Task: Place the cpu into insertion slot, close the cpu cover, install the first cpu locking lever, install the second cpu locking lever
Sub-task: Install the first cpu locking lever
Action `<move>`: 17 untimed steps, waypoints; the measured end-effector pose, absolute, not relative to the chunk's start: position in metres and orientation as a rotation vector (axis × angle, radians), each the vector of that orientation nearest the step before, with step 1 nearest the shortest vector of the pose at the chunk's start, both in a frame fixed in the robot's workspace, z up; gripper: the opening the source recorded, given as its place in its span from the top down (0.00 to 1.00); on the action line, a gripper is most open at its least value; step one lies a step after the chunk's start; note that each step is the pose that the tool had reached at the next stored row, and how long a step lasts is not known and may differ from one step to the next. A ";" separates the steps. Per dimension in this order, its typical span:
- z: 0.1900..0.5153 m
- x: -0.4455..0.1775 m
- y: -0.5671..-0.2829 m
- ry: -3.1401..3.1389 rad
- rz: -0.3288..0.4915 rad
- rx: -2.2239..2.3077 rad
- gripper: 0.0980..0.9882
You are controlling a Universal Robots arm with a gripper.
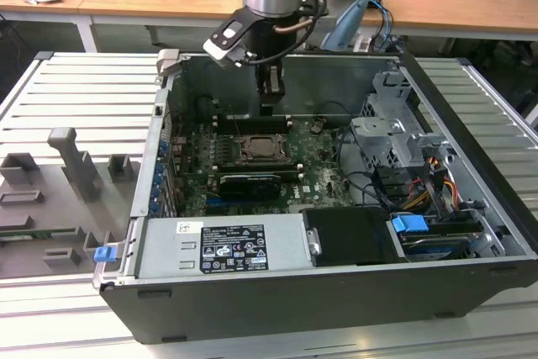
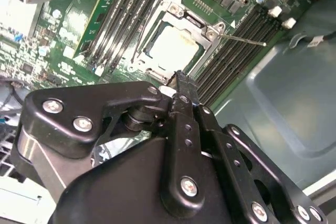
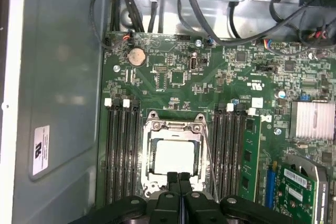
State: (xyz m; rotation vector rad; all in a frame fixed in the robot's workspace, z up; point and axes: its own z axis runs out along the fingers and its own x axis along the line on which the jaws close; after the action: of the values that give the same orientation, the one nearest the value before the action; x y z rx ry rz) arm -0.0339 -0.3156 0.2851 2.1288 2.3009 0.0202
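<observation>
the end effector (image 3: 178,181) is hovering with its fingers pinched together, holding nothing, just at the edge of the insertion slot (image 1: 266,149) in the middle of the exterior view. the cpu (image 3: 176,157) is lying in it, framed by the cover (image 3: 150,150). one thin lever (image 2: 242,40) is looking unlatched; it likely needs steady pressing near its tip, clear of the memory slots (image 3: 122,150).

I log the chip (image 3: 175,156) flat in its socket (image 3: 146,181) (pale face up); the silvery cover frame (image 3: 173,128) lies shut over its edges, square cut-out showing the chip.
</observation>
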 end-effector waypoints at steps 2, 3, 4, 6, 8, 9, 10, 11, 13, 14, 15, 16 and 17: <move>0.285 -0.034 -0.316 2.339 0.020 2.087 0.99; 0.285 -0.034 -0.316 2.351 0.020 2.074 0.99; 0.285 -0.034 -0.316 2.369 0.020 2.054 0.99; 0.285 -0.034 -0.316 2.399 0.020 2.019 0.99; 0.284 -0.034 -0.316 2.438 0.021 1.971 0.99; 0.284 -0.034 -0.316 2.457 0.020 1.948 0.99; 0.284 -0.034 -0.316 2.483 0.020 1.915 0.99; 0.284 -0.034 -0.316 2.499 0.021 1.894 0.99; 0.283 -0.034 -0.316 2.531 0.021 1.851 0.99; 0.282 -0.035 -0.316 2.549 0.021 1.828 0.99; 0.282 -0.035 -0.316 2.555 0.021 1.818 0.99; 0.282 -0.035 -0.316 2.563 0.020 1.808 0.99; 0.282 -0.035 -0.316 2.574 0.020 1.792 0.99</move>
State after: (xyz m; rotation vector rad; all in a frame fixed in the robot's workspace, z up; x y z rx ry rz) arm -0.0348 -0.3156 0.2817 1.7916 2.5742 0.0204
